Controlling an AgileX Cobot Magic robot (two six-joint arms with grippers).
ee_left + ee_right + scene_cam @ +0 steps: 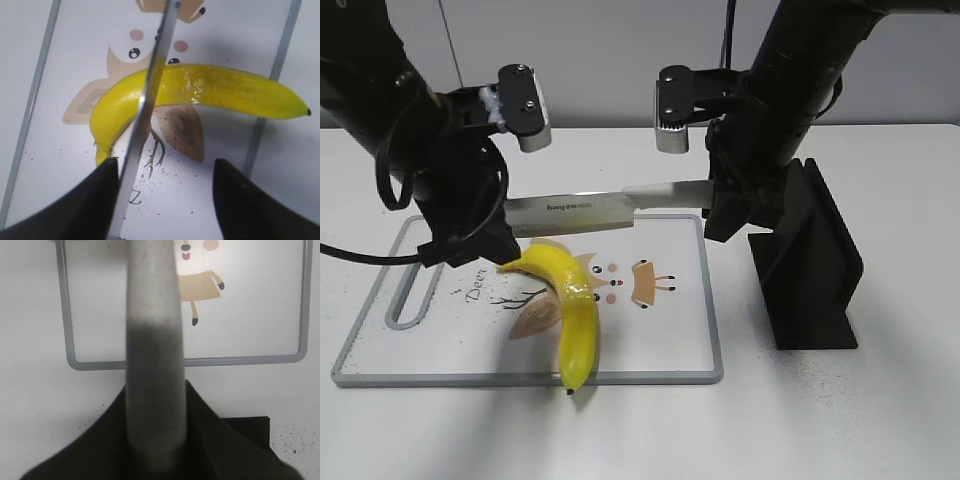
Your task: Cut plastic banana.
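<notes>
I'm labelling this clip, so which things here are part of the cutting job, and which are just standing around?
Part of the job: plastic banana, knife held by the right gripper, cutting board, left gripper by the banana's stem end.

Standing around: black stand.

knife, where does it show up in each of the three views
Exterior view: the knife lies level across the middle, above the cutting board, its handle end in the right pincer.
Left wrist view: the blade runs edge-on from bottom centre to the top, crossing the plastic banana.
Right wrist view: a blurred grey bar fills the centre, top to bottom.
Shared landmark: the cutting board's grey rim and cartoon print.
</notes>
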